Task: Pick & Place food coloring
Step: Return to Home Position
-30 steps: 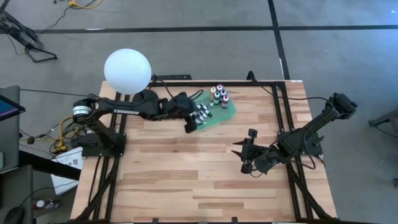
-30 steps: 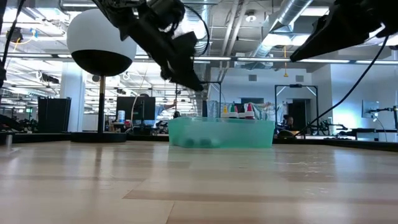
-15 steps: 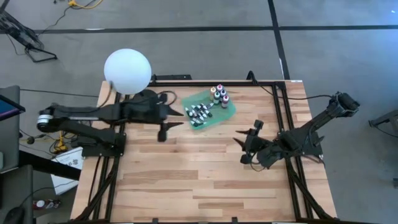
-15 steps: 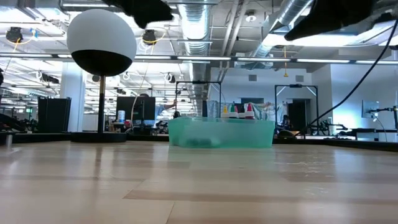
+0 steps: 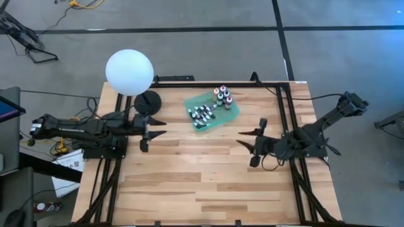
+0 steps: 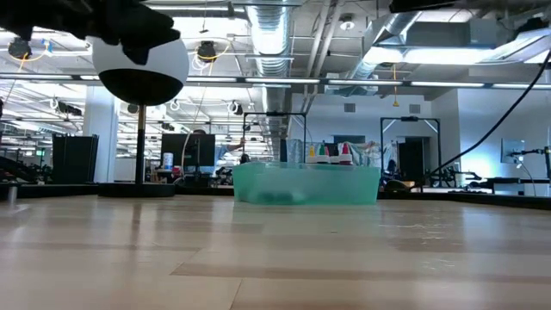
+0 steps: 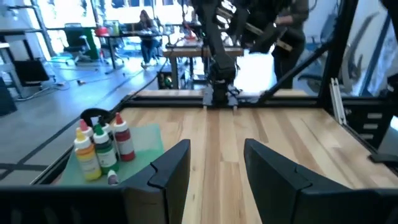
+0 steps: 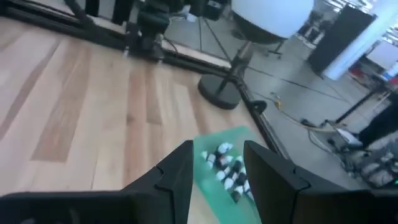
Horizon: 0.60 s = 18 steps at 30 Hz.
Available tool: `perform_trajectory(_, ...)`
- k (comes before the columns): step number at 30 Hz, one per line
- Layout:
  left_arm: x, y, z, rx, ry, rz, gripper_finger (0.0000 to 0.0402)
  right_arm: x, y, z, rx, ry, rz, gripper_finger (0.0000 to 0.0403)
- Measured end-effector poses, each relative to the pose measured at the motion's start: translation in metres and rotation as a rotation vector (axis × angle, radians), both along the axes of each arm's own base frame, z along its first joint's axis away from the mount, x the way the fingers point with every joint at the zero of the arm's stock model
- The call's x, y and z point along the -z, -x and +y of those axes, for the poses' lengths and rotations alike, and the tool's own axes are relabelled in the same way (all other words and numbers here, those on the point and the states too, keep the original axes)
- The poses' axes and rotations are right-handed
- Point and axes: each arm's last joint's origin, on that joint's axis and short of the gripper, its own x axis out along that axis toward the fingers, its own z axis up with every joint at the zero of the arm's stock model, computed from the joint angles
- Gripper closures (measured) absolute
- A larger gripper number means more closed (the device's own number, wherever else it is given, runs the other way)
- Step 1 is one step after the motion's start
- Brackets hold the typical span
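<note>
The food coloring sits on a flat green tray [image 5: 232, 115] at the table's far middle. Several taller bottles [image 5: 222, 98] stand upright at the tray's far end, and several tiny white-tipped droppers [image 5: 201, 116] are clustered at its near left. My left gripper [image 5: 163, 126] hovers open near the table's left edge, pointing level toward the right, well left of the tray. Its wrist view shows yellow, green and red bottles [image 7: 102, 146] off to one side. My right gripper [image 5: 241, 137] hovers open, right of and nearer than the tray, with the droppers [image 8: 227, 165] ahead between its fingers.
A white globe lamp [image 5: 129, 72] stands on a black round base [image 5: 148, 101] at the far left corner, close to my left arm. Black frame rails [image 5: 284, 107] border the table. Bare wood [image 5: 202, 183] spans the near half. A person [image 7: 146, 22] sits far off in the room.
My left gripper has pulled back from over the tray's droppers toward the table's left edge, its fingers swinging from slanting down to level. My right gripper has risen. The bottles and droppers stay on the tray.
</note>
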Motion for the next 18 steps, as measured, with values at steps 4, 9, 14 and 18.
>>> perform_trajectory(4, 0.003, 0.012, -0.001, -0.004, 0.019, -0.052, 0.0256, -0.008, 0.013, -0.018, 0.082, -0.029, -0.019, 0.0269)
perform_trajectory(9, 0.004, 0.021, 0.0, -0.003, 0.03, -0.093, 0.0256, -0.026, 0.037, -0.045, -0.04, -0.186, -0.082, 0.0269)
perform_trajectory(14, 0.006, 0.022, -0.001, 0.003, 0.027, -0.097, 0.0256, -0.004, 0.048, -0.057, -0.173, -0.22, -0.183, 0.0269)
perform_trajectory(18, 0.006, 0.022, -0.002, 0.028, 0.008, -0.089, 0.0256, 0.028, 0.055, -0.067, -0.141, -0.229, -0.27, 0.0269)
